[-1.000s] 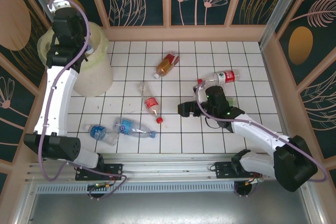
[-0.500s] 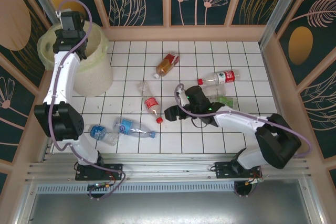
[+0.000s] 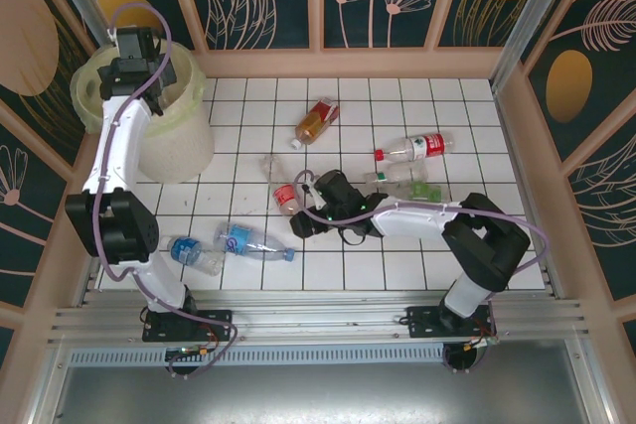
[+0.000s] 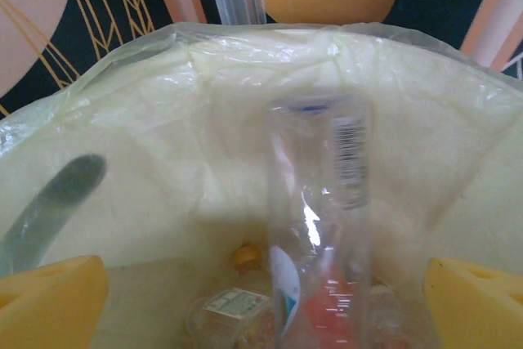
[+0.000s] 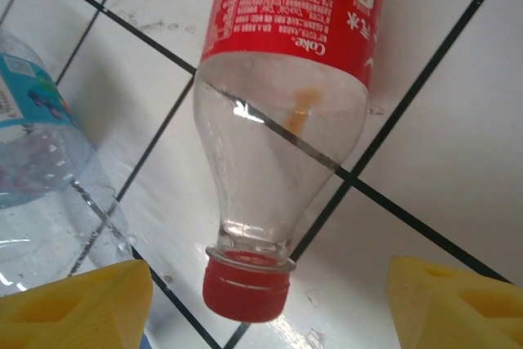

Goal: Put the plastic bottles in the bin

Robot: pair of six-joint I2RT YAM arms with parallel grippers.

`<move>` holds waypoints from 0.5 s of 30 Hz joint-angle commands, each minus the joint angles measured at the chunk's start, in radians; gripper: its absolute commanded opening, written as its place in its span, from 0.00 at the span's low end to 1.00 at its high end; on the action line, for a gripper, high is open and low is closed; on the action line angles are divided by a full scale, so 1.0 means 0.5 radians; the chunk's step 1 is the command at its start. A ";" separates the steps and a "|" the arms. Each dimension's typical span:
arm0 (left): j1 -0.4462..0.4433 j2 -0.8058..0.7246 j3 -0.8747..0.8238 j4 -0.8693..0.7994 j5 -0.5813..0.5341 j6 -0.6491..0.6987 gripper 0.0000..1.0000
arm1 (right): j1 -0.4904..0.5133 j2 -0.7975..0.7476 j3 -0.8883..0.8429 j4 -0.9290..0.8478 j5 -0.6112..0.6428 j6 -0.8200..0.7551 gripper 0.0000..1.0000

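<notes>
Left arm (image 3: 107, 156): stretched far forward.
Left gripper (image 3: 135, 45): fingers spread wide.
Right arm (image 3: 417, 213): bent leftward, low.
Right gripper (image 3: 300, 226): fingers spread wide.

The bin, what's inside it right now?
A clear bottle shows inside the bin, blurred; below lie a crushed bottle and an orange cap. It covers whatever lies behind.

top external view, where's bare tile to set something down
Bare: the far strip along the back wall, beyond the amber bottle and red-label bottle. Crowded: the middle around the Coke bottle, right gripper and blue-label bottles.
</notes>
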 commanded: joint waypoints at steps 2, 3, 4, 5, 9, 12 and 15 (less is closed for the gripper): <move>0.016 -0.285 -0.063 -0.026 0.141 -0.096 0.99 | 0.074 -0.197 -0.044 -0.113 0.101 -0.178 0.75; 0.016 -0.343 -0.110 -0.008 0.196 -0.108 0.99 | 0.096 -0.227 -0.057 -0.119 0.044 -0.242 0.75; 0.016 -0.399 -0.154 -0.002 0.262 -0.118 0.99 | 0.120 -0.253 -0.068 -0.121 -0.009 -0.298 0.76; 0.016 -0.443 -0.192 0.003 0.320 -0.135 0.99 | 0.141 -0.272 -0.074 -0.123 -0.050 -0.347 0.75; 0.013 -0.671 -0.421 0.037 0.709 -0.207 0.99 | 0.233 -0.257 -0.021 -0.222 -0.173 -0.550 0.74; 0.008 -0.833 -0.631 0.098 1.061 -0.278 0.99 | 0.308 -0.172 0.071 -0.321 -0.191 -0.662 0.67; 0.000 -0.987 -0.855 0.186 1.388 -0.352 0.99 | 0.373 -0.046 0.175 -0.409 -0.159 -0.738 0.65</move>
